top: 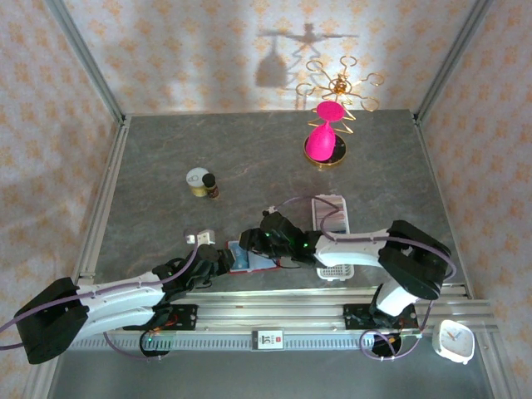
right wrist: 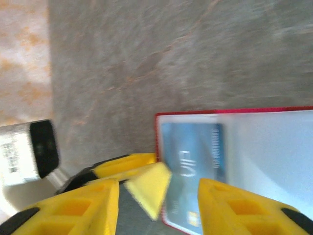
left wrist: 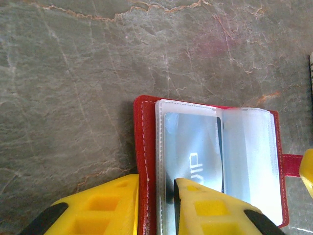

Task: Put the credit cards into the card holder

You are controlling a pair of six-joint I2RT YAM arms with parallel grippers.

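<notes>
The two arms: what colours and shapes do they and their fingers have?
The left arm and the right arm are white with black joints and black housings. Thin purple cables run along both. The fingers are yellow plastic, blocky, with hollow pockets and black inserts.

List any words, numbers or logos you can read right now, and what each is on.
Nothing reads cleanly.
Blue card in the red wallet: a white sideways mark, perhaps letters, and a line of small print; both too blurred.
Black and white box: label print blurred.
White clock: dial too small.
Sticker on the front rail: too small.
</notes>
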